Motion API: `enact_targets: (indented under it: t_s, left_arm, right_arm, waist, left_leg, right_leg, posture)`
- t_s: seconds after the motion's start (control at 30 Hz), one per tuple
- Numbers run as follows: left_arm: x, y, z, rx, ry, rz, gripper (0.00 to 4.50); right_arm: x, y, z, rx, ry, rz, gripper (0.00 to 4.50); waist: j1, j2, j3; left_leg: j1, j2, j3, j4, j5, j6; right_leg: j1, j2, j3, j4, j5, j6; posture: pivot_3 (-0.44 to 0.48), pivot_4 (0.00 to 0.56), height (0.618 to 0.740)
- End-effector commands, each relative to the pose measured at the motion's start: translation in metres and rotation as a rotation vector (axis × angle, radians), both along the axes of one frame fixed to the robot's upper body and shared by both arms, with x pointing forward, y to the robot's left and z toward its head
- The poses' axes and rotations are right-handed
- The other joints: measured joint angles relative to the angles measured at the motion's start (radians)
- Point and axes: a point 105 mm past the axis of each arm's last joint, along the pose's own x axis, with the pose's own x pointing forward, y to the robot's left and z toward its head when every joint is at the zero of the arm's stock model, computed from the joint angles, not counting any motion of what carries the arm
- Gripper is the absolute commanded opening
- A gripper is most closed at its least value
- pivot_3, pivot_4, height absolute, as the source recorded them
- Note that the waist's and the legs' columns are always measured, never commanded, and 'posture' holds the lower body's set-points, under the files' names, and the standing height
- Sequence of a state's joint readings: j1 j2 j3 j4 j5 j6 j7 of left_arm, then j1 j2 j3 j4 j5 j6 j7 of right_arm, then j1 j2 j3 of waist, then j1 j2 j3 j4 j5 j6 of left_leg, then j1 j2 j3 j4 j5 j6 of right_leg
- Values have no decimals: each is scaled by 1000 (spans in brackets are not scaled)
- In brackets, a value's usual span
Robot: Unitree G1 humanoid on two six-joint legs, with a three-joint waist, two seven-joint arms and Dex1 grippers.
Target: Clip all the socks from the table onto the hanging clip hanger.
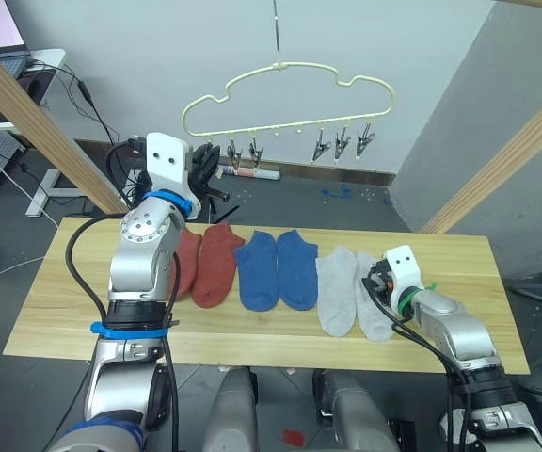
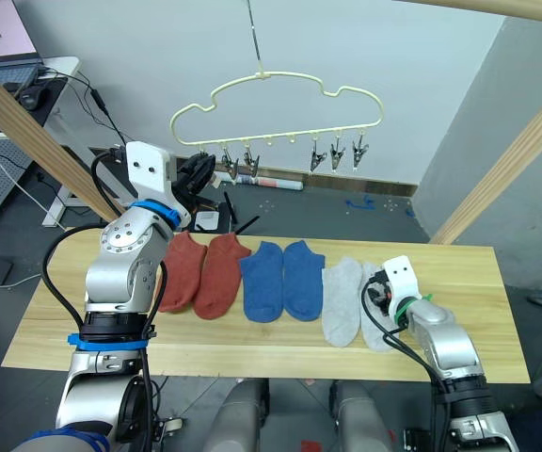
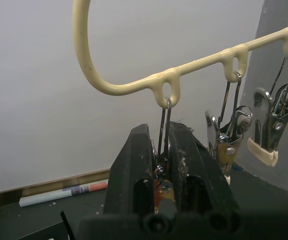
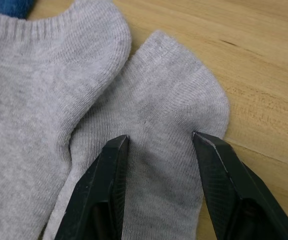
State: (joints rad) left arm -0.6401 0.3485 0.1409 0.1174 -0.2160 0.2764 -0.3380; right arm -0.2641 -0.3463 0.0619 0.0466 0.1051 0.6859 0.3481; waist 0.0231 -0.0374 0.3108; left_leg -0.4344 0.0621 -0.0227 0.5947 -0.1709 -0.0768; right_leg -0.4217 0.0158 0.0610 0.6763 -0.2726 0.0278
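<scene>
Right tool [image 4: 159, 142] astride lengthwise grey sock [image 4: 169, 125]

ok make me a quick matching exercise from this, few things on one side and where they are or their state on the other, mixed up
Things:
1. left gripper
2. right gripper
3. blue socks
4. rust-red socks

States:
A. flat in the middle of the row on the table
B. open over a grey sock
C. closed on a clip of the clip hanger
D. at the row's left end

Pairs: 1-C, 2-B, 3-A, 4-D
</scene>
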Motion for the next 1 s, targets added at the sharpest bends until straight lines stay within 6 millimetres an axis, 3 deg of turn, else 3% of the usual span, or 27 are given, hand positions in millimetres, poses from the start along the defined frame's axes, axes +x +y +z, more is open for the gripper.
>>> enact_targets:
  t_s: [0.03, 0.07, 0.2, 0.4, 0.57, 0.73, 0.87, 1.0]
  left_arm:
    - [-3, 0, 9, 12, -35, 3, 129]
    - [-3, 0, 9, 12, -36, 4, 129]
    - [-3, 0, 9, 11, -37, 7, 129]
    - [-3, 1, 9, 8, -36, 10, 129]
    - [-2, 6, -3, -218, 125, -61, 129]
    - [-15, 6, -10, -524, 359, -267, 129]
    - [-36, 11, -2, -701, 473, -441, 129]
    - [-45, 12, 4, -775, 510, -506, 129]
  right_arm:
    - [-8, -4, -18, -20, 71, -2, 1727]
    - [-9, -4, -19, -18, 74, 0, 1562]
    - [-9, -5, -19, -11, 77, -6, 154]
    - [-9, -11, -12, -2, 40, -14, 66]
    - [-13, -6, 36, -2, -125, 101, 66]
    - [-37, 34, 87, 88, -204, 338, 66]
    - [-60, 89, 124, 266, -221, 523, 66]
    - [-62, 132, 146, 418, -211, 598, 66]
  waist:
    - [0, 0, 0]
    - [0, 0, 0]
    - [0, 0, 0]
    - [1, 0, 0]
    - [2, 0, 0]
    - [-16, 1, 2]
    - [-29, 1, 2]
    - [-23, -1, 3]
  left_leg:
    - [0, 0, 0, 0, 0, 0]
    - [0, 0, 0, 0, 0, 0]
    - [0, 0, 0, 0, 0, 0]
    - [0, 0, 0, 0, 0, 0]
    - [0, 0, 0, 0, 0, 0]
    - [1, 1, -1, 1, 0, 0]
    - [2, 3, -2, 1, 0, 0]
    - [1, 2, -3, 1, 1, -1]
  right_leg:
    - [0, 0, 0, 0, 0, 0]
    - [0, 0, 0, 0, 0, 0]
    - [0, 0, 0, 0, 0, 0]
    - [0, 0, 0, 0, 0, 0]
    - [0, 0, 0, 0, 0, 0]
    - [0, 1, 0, 2, 0, 0]
    - [0, 3, -1, 3, 0, 1]
    - [0, 1, -2, 3, 0, 1]
  posture:
    - [151, 327, 740]
    - [155, 327, 740]
    - [156, 328, 740]
    - [160, 327, 740]
    - [163, 329, 740]
    - [168, 333, 740]
    - [168, 331, 740]
    - [168, 327, 740]
